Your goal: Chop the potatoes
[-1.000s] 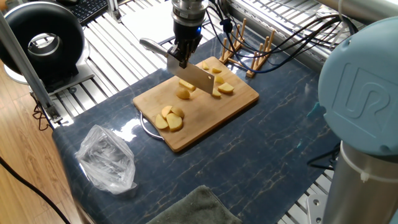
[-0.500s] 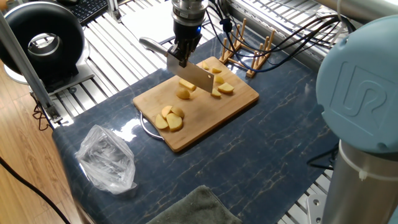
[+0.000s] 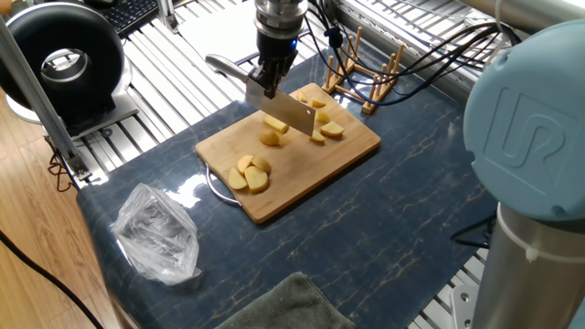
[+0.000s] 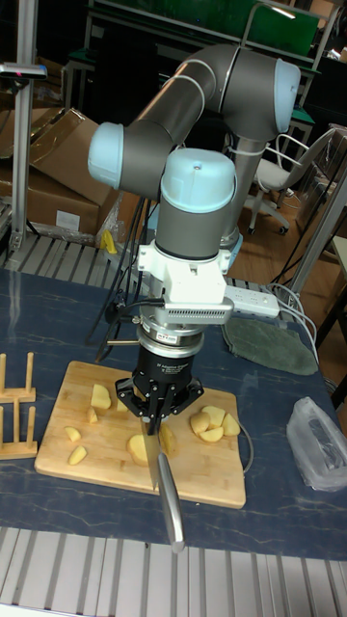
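Nearest the fixed cam, a grey cloth [image 3: 283,306] lies at the table's front edge, w/ a crumpled clear plastic bag [image 3: 157,233] to its left on the dark blue marbled mat [image 3: 402,228]. Mid-table sits the bamboo board [image 3: 302,169], a wire loop [image 3: 219,187] poking out from under its near-left side. The potatoes [image 3: 249,174] are all on the board: a cluster of wedges at the near-left end, two pieces [image 3: 271,137] by the blade, more halves [image 3: 331,130] toward the far-right corner. Over the board's far-left part, the gripper [image 3: 268,80] has its fingers [image 4: 146,403] closed tight on the blade of a knife [image 3: 285,111], just past the handle (blade slanted across the board, among the central pieces; whether it touches one I can't tell). Board's right end and the mat beyond are open room. Farther back: a wooden rack [image 3: 366,78] just past the board's far corner, cables, a black round device [image 3: 64,59] far left.
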`<move>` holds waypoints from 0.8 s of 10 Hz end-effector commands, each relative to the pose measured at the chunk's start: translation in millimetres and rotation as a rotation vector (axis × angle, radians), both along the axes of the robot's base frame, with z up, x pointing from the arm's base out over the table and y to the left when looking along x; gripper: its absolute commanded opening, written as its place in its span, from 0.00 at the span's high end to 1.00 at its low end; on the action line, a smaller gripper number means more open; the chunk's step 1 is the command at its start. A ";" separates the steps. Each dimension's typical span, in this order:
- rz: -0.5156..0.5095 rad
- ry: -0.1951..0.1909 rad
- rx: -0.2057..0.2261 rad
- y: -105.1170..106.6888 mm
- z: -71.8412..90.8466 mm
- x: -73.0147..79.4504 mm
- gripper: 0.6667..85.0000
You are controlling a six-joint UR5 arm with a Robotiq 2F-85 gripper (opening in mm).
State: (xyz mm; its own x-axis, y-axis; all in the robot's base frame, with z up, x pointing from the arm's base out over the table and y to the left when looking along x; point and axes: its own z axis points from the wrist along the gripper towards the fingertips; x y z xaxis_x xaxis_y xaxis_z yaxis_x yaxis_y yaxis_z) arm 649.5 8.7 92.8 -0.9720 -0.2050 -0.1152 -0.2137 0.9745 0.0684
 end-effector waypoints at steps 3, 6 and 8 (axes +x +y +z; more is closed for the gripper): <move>-0.001 -0.007 0.012 -0.5 -1.1 2.0 1.00; -0.004 -0.006 0.021 0.8 -2.9 1.4 1.00; -0.001 -0.007 0.021 0.4 -3.3 0.7 1.00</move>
